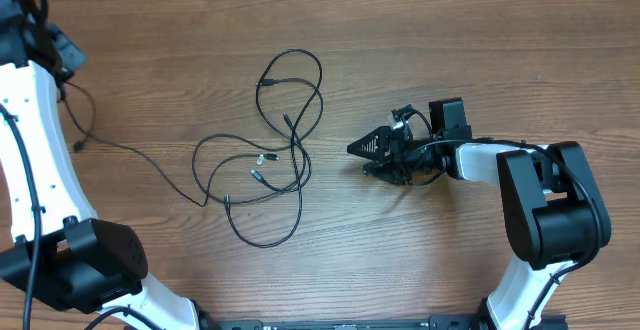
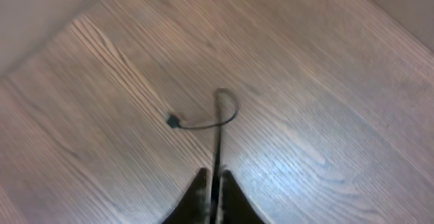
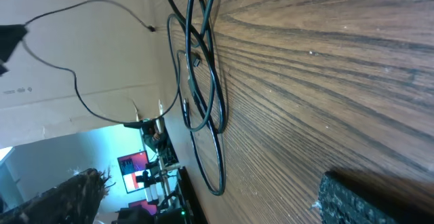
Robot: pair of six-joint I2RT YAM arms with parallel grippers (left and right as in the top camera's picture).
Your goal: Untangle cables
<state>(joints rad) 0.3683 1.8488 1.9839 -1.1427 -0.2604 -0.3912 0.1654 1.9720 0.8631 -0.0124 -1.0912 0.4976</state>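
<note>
While our left gripper (image 2: pixel 213 180) pinches a loose strand (image 2: pixel 218 136) at the table's (image 1: pixel 480 30) far left, the cables (image 1: pixel 297 148) lie knotted mid-table, long axis front to back, directly ahead of our nearer, wide-open right gripper (image 1: pixel 372 151).

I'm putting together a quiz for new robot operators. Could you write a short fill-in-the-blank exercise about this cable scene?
1. The left gripper has its fingers ____ on a thin black cable.
2. The right gripper stands open and holds ____.
3. The tangle of thin black cables lies on a brown ____ table.
Missing words: shut; nothing; wooden.
</note>
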